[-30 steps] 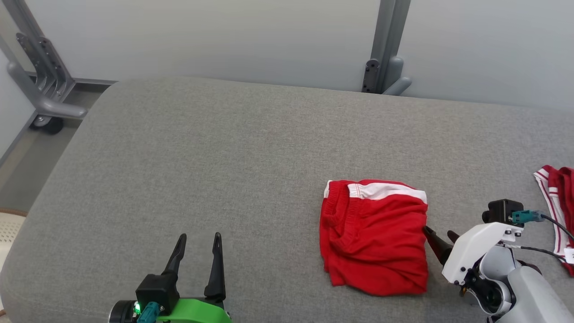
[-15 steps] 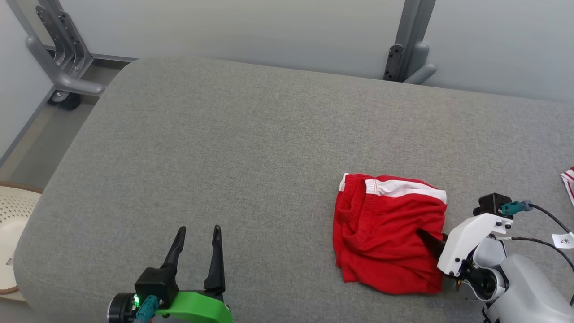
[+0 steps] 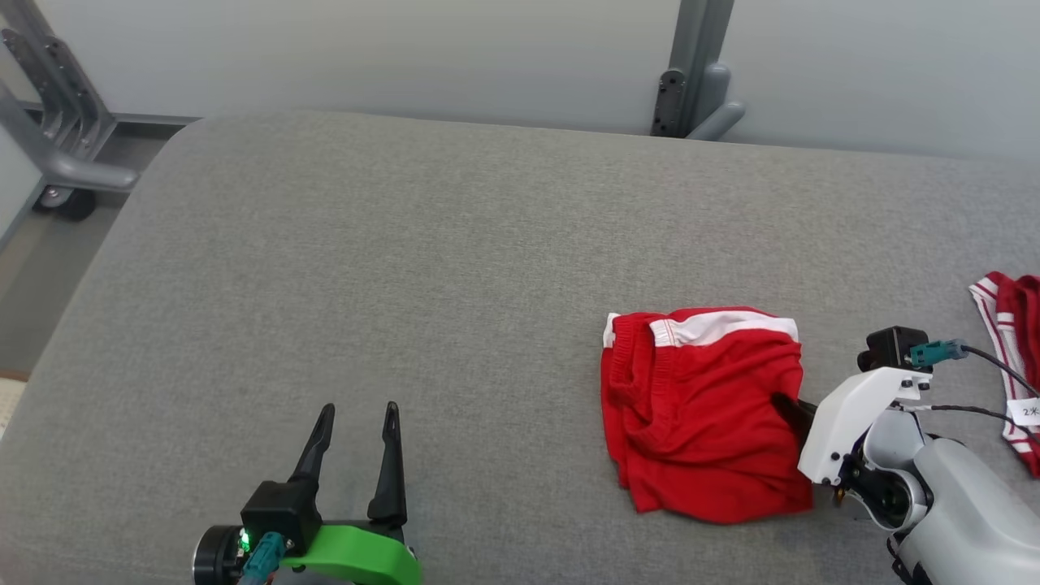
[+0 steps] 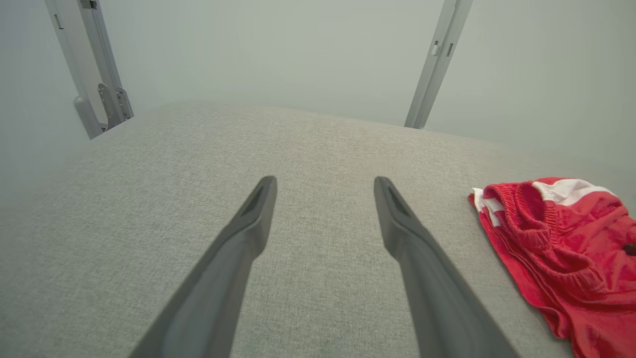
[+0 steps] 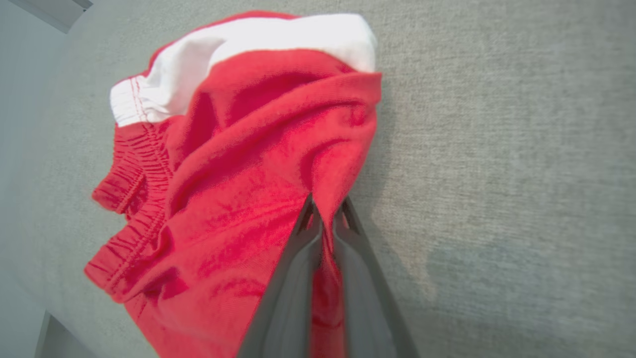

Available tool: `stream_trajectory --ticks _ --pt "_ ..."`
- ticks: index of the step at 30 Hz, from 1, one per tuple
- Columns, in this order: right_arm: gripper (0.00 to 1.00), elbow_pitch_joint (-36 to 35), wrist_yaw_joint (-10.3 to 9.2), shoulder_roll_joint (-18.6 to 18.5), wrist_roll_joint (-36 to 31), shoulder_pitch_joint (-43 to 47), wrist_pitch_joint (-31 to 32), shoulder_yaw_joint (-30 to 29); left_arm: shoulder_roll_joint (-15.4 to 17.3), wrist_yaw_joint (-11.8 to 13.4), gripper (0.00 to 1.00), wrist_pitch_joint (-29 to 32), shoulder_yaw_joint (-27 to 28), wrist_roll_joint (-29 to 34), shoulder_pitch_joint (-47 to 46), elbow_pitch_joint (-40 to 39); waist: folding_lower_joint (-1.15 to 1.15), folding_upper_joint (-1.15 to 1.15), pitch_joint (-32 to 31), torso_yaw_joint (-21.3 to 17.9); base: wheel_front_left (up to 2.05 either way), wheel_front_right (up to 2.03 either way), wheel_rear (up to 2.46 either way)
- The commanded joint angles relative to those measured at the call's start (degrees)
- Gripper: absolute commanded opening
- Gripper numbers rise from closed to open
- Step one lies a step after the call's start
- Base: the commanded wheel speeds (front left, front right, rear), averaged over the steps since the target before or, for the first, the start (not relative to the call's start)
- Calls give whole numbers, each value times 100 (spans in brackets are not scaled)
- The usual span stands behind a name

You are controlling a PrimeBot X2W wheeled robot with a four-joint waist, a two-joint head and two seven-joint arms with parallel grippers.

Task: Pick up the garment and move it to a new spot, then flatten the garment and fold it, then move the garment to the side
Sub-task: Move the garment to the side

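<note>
The garment (image 3: 699, 406) is a pair of red shorts with a white band, folded into a rough square on the grey cushion, right of centre. It lies at the right edge of the left wrist view (image 4: 561, 238) and spreads across the right wrist view (image 5: 238, 164). My right gripper (image 3: 786, 404) is shut on the garment's right edge; the right wrist view shows a red fold pinched between the two fingers (image 5: 325, 214). My left gripper (image 3: 355, 418) stands open at the lower left, well away from the garment, with bare cushion between its fingers (image 4: 325, 191).
A second red and white striped cloth (image 3: 1011, 341) lies at the cushion's far right edge. Grey metal frame posts (image 3: 691, 73) stand behind the cushion (image 3: 366, 268), and another frame with a wheel (image 3: 57, 154) stands at the far left.
My right gripper slid onto the garment's right edge and shut on a fold of it. The head camera shifted. The left gripper has stayed open in place.
</note>
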Motion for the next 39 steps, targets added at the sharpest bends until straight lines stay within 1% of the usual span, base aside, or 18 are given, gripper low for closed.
stream_trajectory --ticks 1,8,11,17,20,21,25,29,34,39 --pt "0 -62 -1 -123 30 -97 -12 61 4 -2 100 0 -14 23 -94 -36 0 0 29 -309 0 0 0" --pt "0 -212 -1 -549 -40 -282 68 214 5 11 100 -1 -158 -35 -193 -97 0 0 165 -1107 0 0 0" --pt "0 -245 -1 -662 -88 -431 85 220 6 21 100 -1 -201 -26 -266 -132 0 0 282 -1499 0 0 0" --pt "0 -318 -1 -692 -165 -745 76 248 10 -6 100 -1 -250 63 -460 -146 0 0 533 -2242 0 0 0" --pt "0 -314 -1 -645 -196 -887 30 270 12 -40 100 0 -282 97 -560 -124 0 0 606 -2503 0 0 0" --pt "0 -314 -1 -645 -196 -887 30 270 12 -40 100 0 -282 97 -560 -124 0 0 606 -2503 0 0 0" --pt "0 -261 -1 -575 -235 -1053 -21 331 14 -65 100 -1 -308 133 -667 -80 0 0 659 -2709 0 0 0" --pt "0 -194 -1 -514 -241 -1177 -77 385 14 -88 100 -1 -327 148 -709 -33 0 0 669 -2744 0 0 0" --pt "0 -125 -1 -495 -227 -1344 -172 395 14 -81 100 -1 -315 133 -705 28 0 0 622 -2615 0 0 0" --pt "0 5 -1 -554 -260 -1625 -224 331 14 -73 100 -1 -296 92 -651 64 0 0 531 -2436 0 0 0"
